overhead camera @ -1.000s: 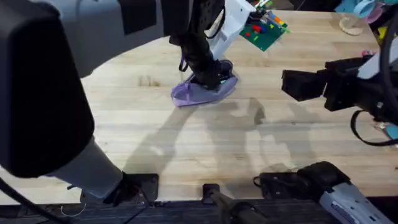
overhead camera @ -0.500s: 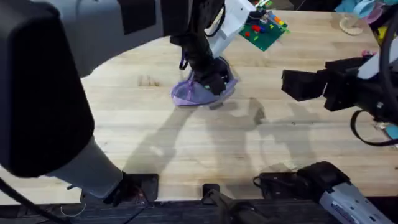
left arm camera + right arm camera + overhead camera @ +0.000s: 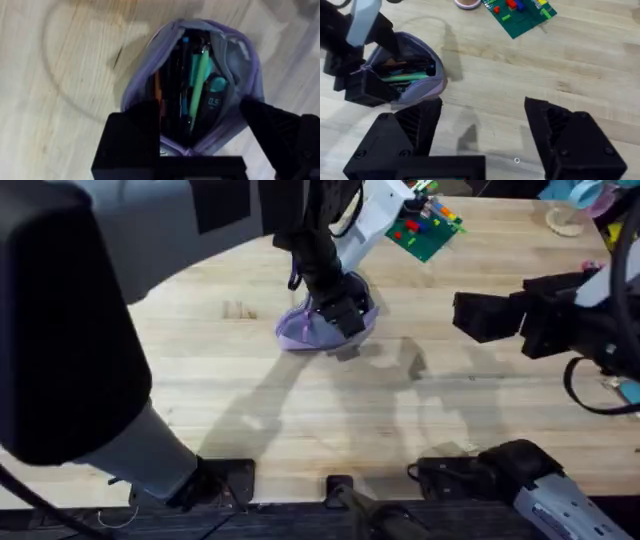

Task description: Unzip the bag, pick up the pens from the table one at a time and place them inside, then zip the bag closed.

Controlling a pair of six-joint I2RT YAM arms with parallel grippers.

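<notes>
We see the bag [image 3: 192, 85] gaping, soft and floppy, pens [image 3: 199, 82] inside; it will sag unless we pinch near the zipper end. Our left gripper [image 3: 200, 145] straddles the bag's near end, fingers spread, gripping nothing we can confirm. The right gripper [image 3: 482, 132] hangs wide open and empty, well apart from the bag.

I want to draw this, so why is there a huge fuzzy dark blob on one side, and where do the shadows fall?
Overhead view: the blob is the left arm, close under the camera and out of focus; grey arm shadows lie across the table. Left wrist view: the inside of the bag is dim, though a green pen shows. Right wrist view: a small shadow falls beside the bag.
</notes>
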